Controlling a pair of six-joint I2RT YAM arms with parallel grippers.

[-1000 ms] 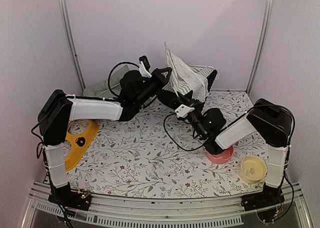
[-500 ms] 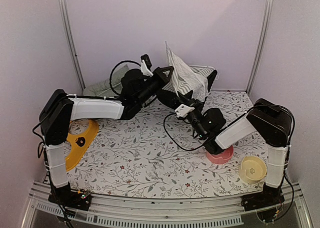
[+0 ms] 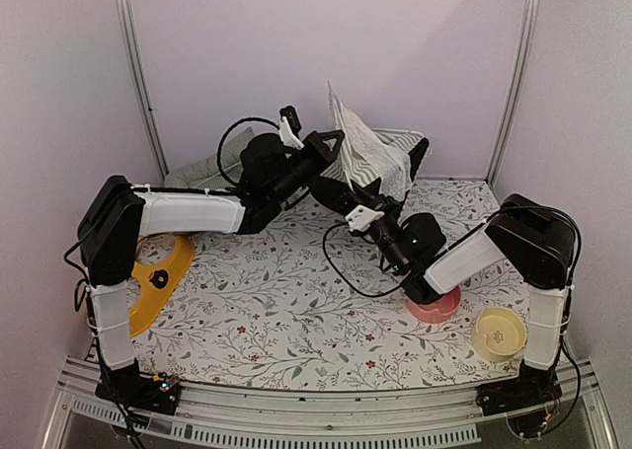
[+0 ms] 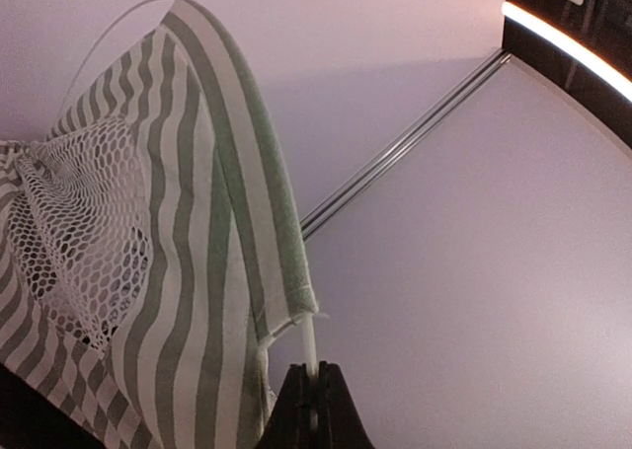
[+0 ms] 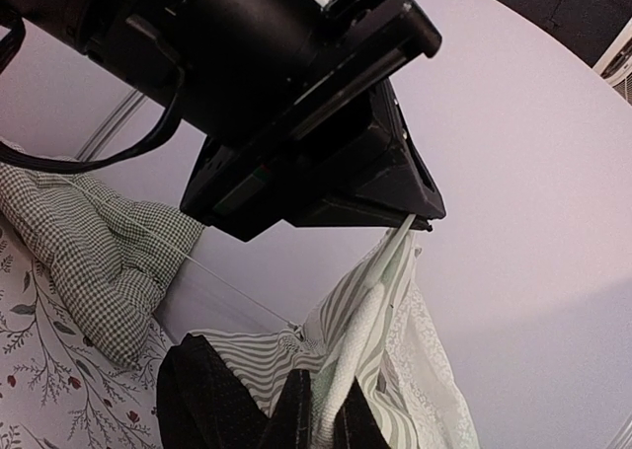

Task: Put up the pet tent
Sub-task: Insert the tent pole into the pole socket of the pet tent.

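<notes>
The left arm and right arm are stretched forward. The left gripper is clamped on the pet tent's pole, the right gripper on its fabric. The pink bowl's inside is hidden.

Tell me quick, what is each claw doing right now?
The left gripper is closed on the pet tent's thin white pole.
The right gripper is closed on the pet tent's striped fabric edge.

Matt striped cloth pet tent
</notes>
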